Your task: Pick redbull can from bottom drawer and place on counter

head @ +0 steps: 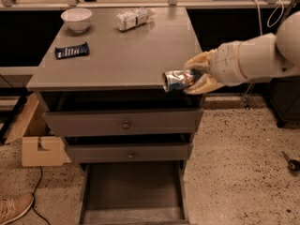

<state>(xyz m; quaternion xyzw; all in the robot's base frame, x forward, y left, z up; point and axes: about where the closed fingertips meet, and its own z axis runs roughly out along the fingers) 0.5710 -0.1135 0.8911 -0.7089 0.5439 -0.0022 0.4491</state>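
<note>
My gripper (193, 75) comes in from the right and is shut on the redbull can (176, 79). The can lies sideways in the fingers, silver and blue, with its end facing left. It hangs in the air at the front right corner of the counter (122, 55), level with the front edge. The bottom drawer (133, 191) stands pulled out below, and its dark grey floor is bare.
On the counter are a white bowl (77, 19) at the back left, a white plastic bottle (132, 18) lying at the back, and a dark-blue snack packet (71, 50) on the left. A cardboard box (36, 142) and a shoe (14, 207) are on the floor at left.
</note>
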